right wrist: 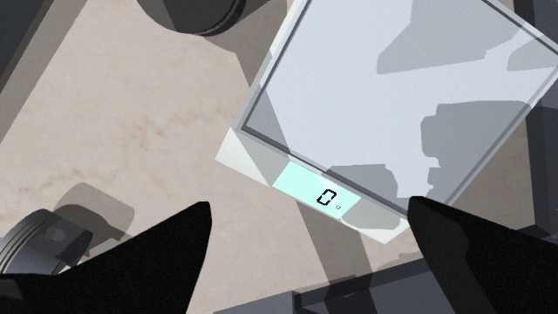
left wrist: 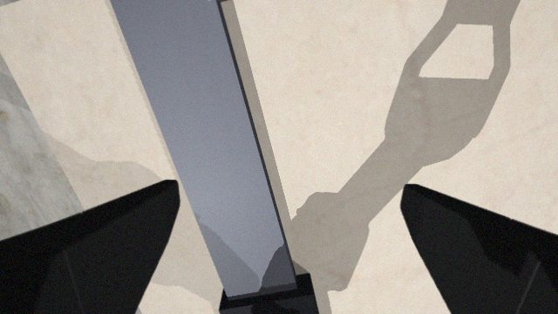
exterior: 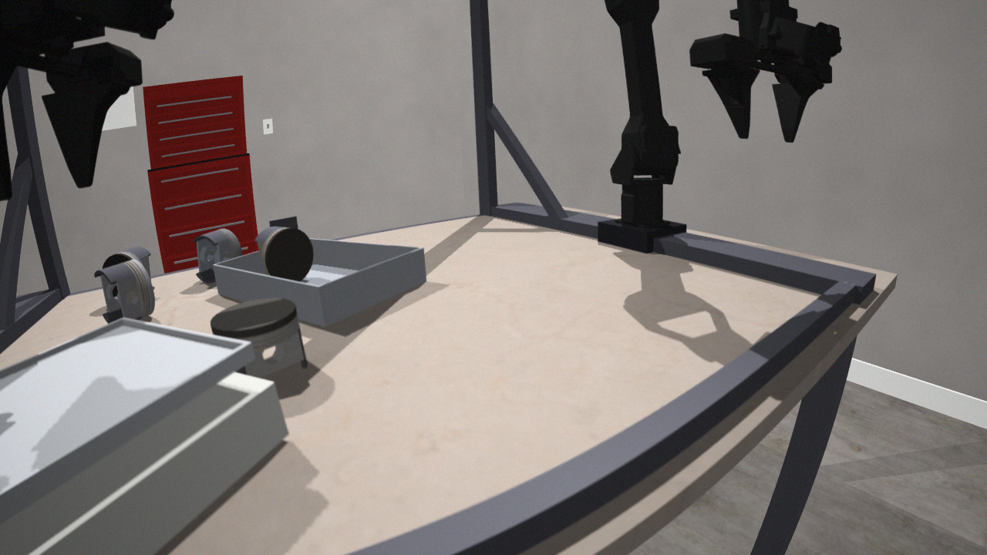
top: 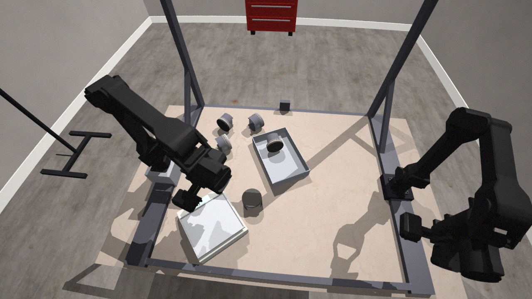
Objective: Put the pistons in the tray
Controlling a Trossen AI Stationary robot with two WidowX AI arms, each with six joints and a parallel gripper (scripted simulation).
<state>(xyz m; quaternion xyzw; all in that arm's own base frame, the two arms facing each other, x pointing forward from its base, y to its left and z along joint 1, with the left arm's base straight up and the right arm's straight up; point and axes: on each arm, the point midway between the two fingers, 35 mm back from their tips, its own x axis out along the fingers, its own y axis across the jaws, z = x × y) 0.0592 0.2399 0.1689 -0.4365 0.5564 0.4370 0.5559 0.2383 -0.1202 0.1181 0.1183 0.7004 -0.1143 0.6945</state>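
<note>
One piston (top: pixel 274 144) (exterior: pixel 288 254) lies on its side in the steel parts tray (top: pixel 288 165) (exterior: pixel 372 281). Another piston (top: pixel 252 198) (exterior: pixel 254 318) (right wrist: pixel 198 13) stands crown up between tray and scale. Three more lie on their sides: one piston (top: pixel 224 142) (exterior: pixel 129 290), another piston (top: pixel 225 121) behind it, and a third piston (top: pixel 255 121) (exterior: pixel 219 252) by the tray's far corner. The scale (top: pixel 213 226) (right wrist: pixel 349 100) has an empty pan and reads 0. My right gripper (right wrist: pixel 309 209) is open and empty above the scale's display edge. My left gripper (left wrist: pixel 291 194) (exterior: pixel 766 139) is open and empty, high at the table's side.
A dark frame beam (top: pixel 398 230) (left wrist: pixel 205 144) runs along the table side under the left gripper. The front beam (top: pixel 260 274) (exterior: pixel 691 389) edges the table. A small dark block (top: pixel 284 105) stands at the far edge. Frame posts rise at the far corners.
</note>
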